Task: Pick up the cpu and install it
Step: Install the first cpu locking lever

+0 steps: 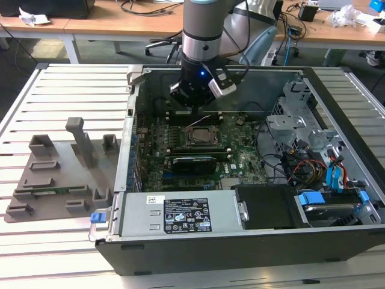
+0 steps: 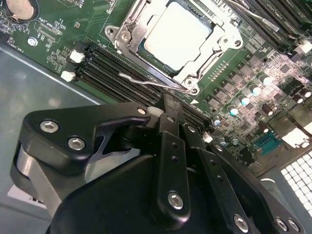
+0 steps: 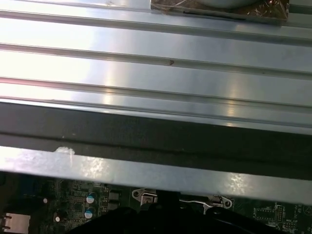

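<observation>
Over the socket (image 2: 178, 41) the chip (image 2: 176, 35) is seated; the gripper (image 2: 165, 109), fingers together and empty, must press down the unlatched lever (image 2: 146, 83).

We see a silver-grey cpu (image 2: 179, 36) just ahead of our black gripper (image 2: 168, 105), framed by a shiny metal socket (image 2: 127, 36), on a green motherboard (image 2: 58, 27) with black slots (image 2: 117, 78).

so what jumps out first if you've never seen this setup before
The open computer case lying on the slatted table, with the arm's gripper hanging over the motherboard inside. In the second wrist view, the cpu sits in its metal-framed socket, just beyond the gripper. A grey parts holder sits at the exterior view's left.
</observation>
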